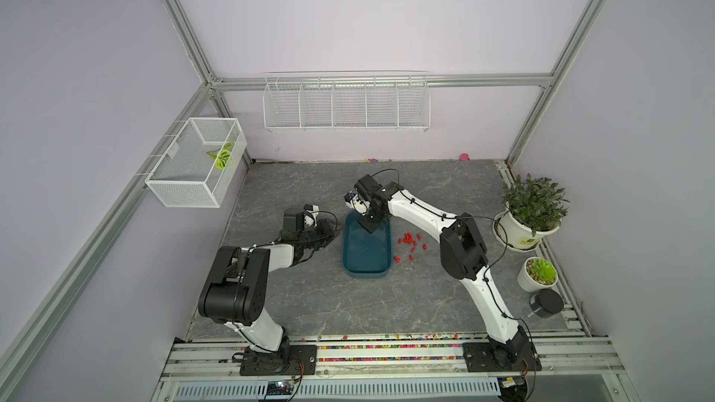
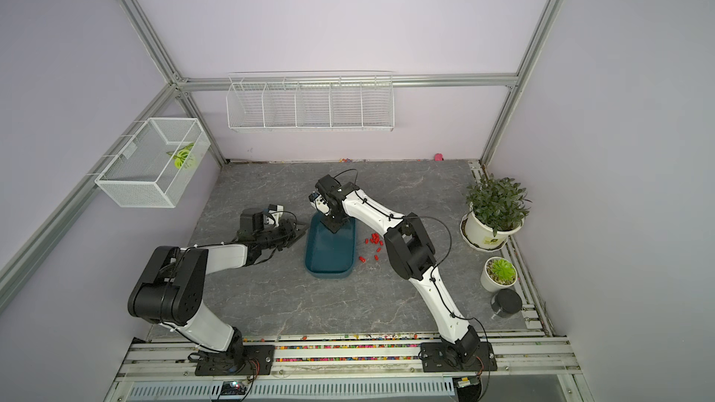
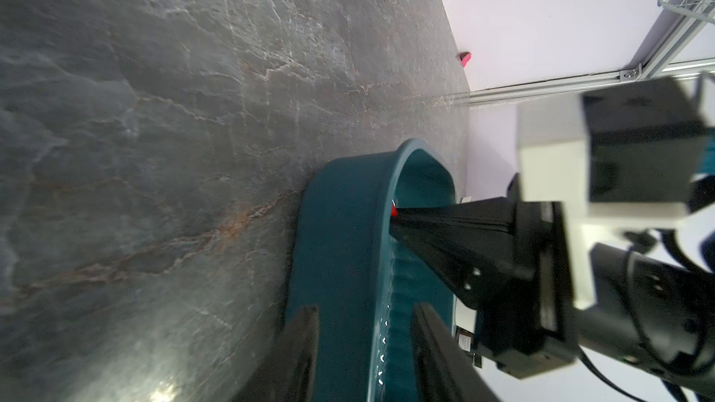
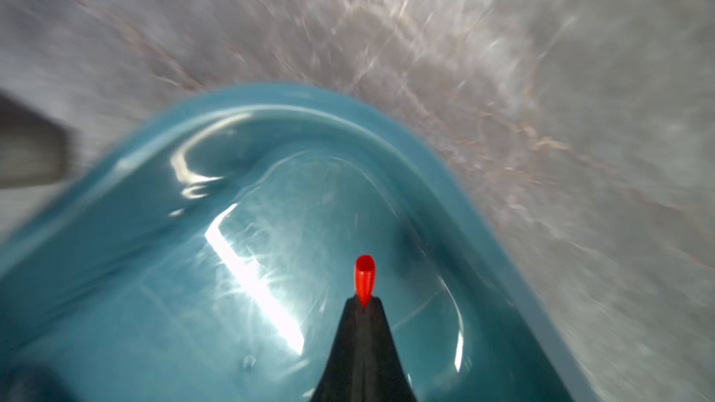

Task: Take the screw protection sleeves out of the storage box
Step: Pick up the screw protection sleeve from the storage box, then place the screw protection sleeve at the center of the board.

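The teal storage box (image 1: 365, 273) (image 2: 329, 273) is sitting near the middle of the grey surface (image 1: 301, 303). Its long axis is running from the robot's side toward the back wall.

The right end effector (image 1: 369, 229) (image 4: 363, 303) is reaching down into the box's far end. Its fingers are clenching one red screw protection sleeve (image 4: 364, 276) at their very tips. Inside the walls this is the one sleeve showing, with glare lying on the teal floor around it. The sleeve's long axis is running in line with the fingers and sticking straight out past the tips. Its hollow open end is facing away from them, toward the box floor. Whether it is touching the floor I cannot tell. In the left wrist view it is showing only as a red speck (image 3: 393, 210) beside the inner wall.

The left end effector (image 3: 363, 307) is staying open just outside the box's long wall on the robot's left, holding nothing.

The loose sleeves (image 1: 411, 241) (image 2: 374, 240) are lying scattered on the surface just beside the box's right wall, between it and the right arm, pointing in mixed directions.

On the left wall a white mesh basket (image 1: 182, 187) is holding a green leaf (image 1: 221, 156). A divided wire rack (image 1: 346, 104) is hanging on the back wall.
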You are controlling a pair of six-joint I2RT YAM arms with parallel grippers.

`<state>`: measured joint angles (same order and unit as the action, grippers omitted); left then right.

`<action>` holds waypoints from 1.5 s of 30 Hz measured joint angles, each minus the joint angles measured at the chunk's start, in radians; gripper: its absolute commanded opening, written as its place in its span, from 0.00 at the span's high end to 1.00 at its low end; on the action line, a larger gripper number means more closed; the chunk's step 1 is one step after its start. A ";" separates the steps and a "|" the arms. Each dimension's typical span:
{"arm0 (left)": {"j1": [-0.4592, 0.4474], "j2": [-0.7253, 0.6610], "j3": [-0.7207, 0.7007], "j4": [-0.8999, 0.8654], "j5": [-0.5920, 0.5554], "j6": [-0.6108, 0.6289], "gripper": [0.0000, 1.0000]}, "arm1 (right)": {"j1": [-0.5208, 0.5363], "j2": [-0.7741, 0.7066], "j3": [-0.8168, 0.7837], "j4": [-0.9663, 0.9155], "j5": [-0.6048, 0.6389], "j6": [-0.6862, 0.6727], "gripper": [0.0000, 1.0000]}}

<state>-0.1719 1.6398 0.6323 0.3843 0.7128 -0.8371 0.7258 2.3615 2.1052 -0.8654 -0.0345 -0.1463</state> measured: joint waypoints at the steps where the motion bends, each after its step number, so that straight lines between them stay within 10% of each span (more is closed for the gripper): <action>1: 0.000 0.000 0.000 0.000 0.000 0.000 0.54 | 0.000 -0.021 -0.011 0.005 -0.002 0.000 0.97; 28: 0.000 0.000 0.000 0.000 0.002 0.000 0.54 | 0.000 -0.669 -0.666 0.122 0.017 0.081 0.96; 45: 0.000 0.000 0.000 0.000 0.003 0.000 0.54 | -0.022 -0.719 -0.863 0.185 0.039 0.139 0.96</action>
<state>-0.1719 1.6398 0.6323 0.3843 0.7155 -0.8371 0.7040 1.6421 1.2419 -0.6804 0.0040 -0.0071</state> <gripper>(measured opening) 0.461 0.046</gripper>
